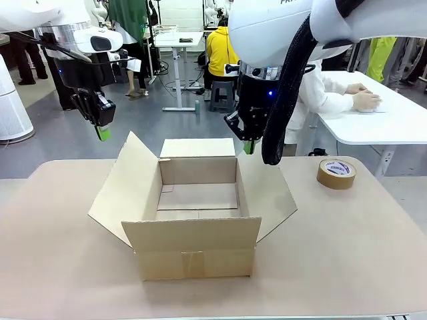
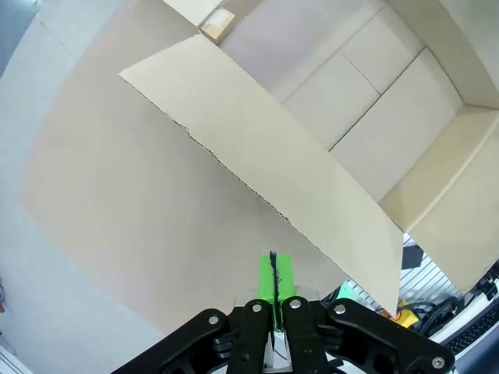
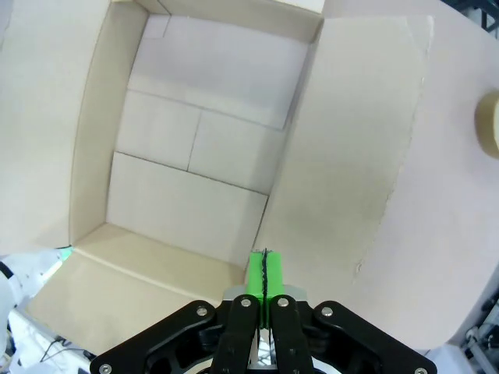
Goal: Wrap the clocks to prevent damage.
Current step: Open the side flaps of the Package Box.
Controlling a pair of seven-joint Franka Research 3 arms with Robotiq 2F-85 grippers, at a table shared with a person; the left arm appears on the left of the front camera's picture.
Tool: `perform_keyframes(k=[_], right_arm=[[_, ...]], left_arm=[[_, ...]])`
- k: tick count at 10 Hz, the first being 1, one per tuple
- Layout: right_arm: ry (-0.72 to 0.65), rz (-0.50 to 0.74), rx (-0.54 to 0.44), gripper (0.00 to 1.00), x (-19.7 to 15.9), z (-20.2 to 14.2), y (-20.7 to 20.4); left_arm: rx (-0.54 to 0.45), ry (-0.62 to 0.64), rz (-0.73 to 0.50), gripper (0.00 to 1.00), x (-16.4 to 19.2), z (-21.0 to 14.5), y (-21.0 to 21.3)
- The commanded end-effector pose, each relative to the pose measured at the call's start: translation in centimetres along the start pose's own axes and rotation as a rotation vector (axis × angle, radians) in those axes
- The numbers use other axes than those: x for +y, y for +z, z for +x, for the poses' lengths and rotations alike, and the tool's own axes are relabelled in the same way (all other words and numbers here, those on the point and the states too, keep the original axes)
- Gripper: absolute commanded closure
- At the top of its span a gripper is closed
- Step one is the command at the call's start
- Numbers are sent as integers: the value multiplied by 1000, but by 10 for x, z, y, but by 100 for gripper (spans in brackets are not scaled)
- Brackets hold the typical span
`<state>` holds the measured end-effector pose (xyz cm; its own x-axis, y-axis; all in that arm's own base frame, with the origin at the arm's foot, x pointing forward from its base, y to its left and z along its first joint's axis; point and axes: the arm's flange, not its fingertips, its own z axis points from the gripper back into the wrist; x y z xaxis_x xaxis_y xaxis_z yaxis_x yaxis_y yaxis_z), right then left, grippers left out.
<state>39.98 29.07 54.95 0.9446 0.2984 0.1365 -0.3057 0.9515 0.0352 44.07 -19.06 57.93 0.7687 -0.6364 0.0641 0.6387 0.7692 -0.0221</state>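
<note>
The clocks are out of view. An open cardboard box (image 1: 198, 220) stands in the middle of the table with all flaps spread and nothing inside. My left gripper (image 1: 103, 133) hangs shut above the box's left flap (image 2: 273, 156), its green pads (image 2: 274, 279) pressed together with nothing between them. My right gripper (image 1: 249, 145) hangs shut above the box's far right corner, over the right flap (image 3: 351, 156); its green pads (image 3: 265, 273) also meet on nothing. The box floor (image 3: 195, 171) is bare cardboard.
A roll of brown packing tape (image 1: 335, 173) lies on the table at the right, also at the wrist view's edge (image 3: 489, 125). Beige table top (image 1: 347, 253) surrounds the box. A person in white sits at a white table (image 1: 373, 113) at the far right.
</note>
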Motion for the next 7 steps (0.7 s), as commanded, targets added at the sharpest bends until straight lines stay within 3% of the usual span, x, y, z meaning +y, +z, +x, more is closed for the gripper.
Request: perform_keyframes(k=[1, 4, 7], right_arm=[[0, 0, 0, 99, 0, 0, 0], [-189, -143, -65, 99, 10, -12, -24], [-322, -175, -84, 99, 5, -18, -50]], left_arm=[[-1, -1, 0, 100, 0, 0, 0], [-60, 407, 132, 100, -45, 8, -12], [-4, 565, 202, 100, -56, 19, -41]])
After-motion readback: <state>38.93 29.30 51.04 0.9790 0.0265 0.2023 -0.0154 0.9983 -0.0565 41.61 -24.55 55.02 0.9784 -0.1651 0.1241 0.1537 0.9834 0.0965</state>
